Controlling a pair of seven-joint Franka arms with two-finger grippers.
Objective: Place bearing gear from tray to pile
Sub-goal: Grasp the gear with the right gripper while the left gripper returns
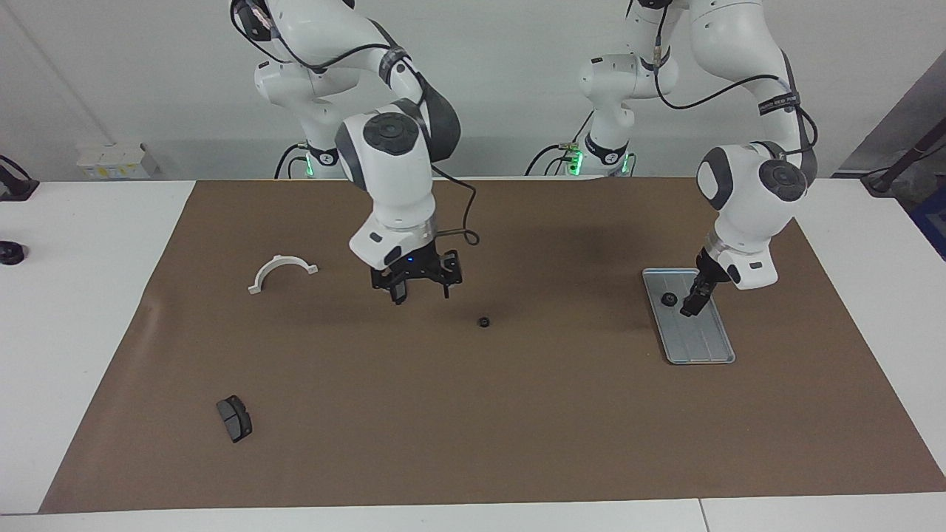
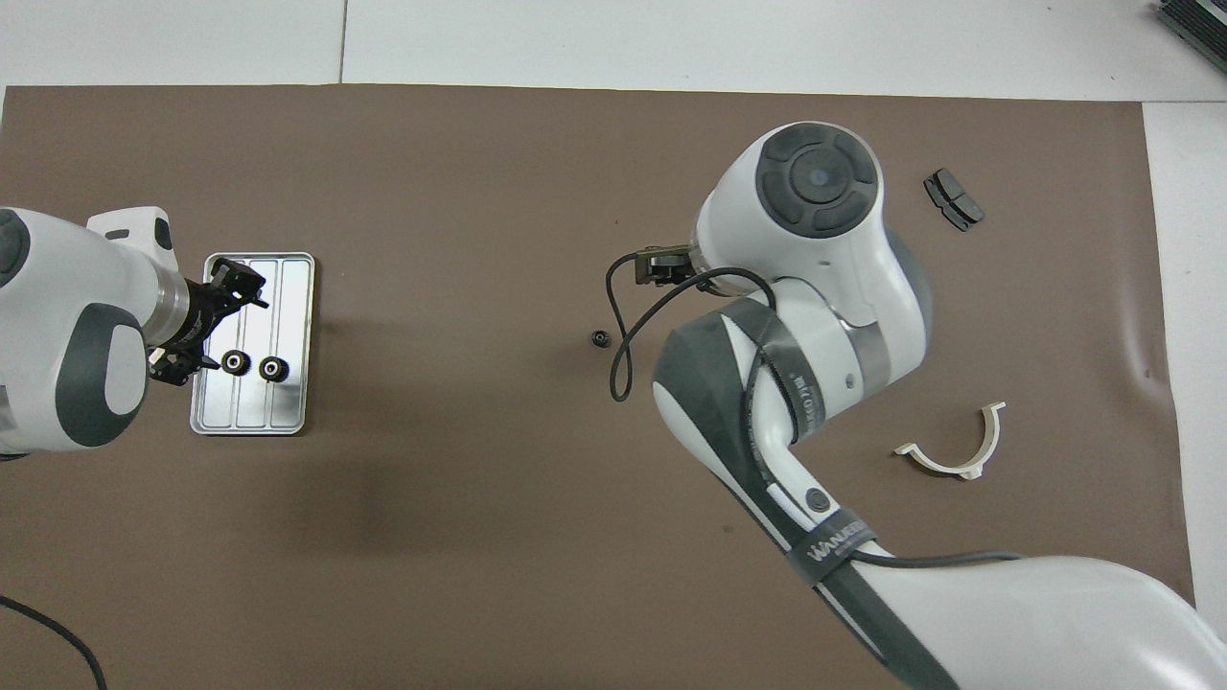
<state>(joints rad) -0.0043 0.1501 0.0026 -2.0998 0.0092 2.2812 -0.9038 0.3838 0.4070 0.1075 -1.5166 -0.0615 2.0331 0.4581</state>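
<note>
White desk (image 1: 89, 295) under a plain pale wall, with a brown mat (image 1: 473, 443) spread over most of it, and both arms are out over the mat.

Some of this is hard to read. In the overhead view the right arm's big wrist hides nearly all of its own hand. In the facing view the left hand (image 1: 693, 301) sits right in front of one of the tray's gears, so only one shows from there.

From above it's clear: two small black round bearing gears with centre holes, the first gear (image 2: 236, 362) and the second gear (image 2: 273, 368), lie side by side, just apart. They're in the silver-grey ridged tray (image 2: 288, 287), in the half nearer the robots. The tray sits toward the left arm's end of the desk.

The left hand is low over the tray by the first gear, fingers spread and nothing between them. Whether a fingertip touches that gear, I can't tell.

A third, lone gear (image 1: 484, 322) sits on the mat mid-desk, well apart from the tray.

The right hand (image 1: 419, 290) hovers over the mat near the lone gear, on the side toward the right arm's end, fingers spread and empty.

A white half-ring bracket (image 1: 281, 272) and a dark brake pad (image 1: 234, 418) lie toward the right arm's end.
</note>
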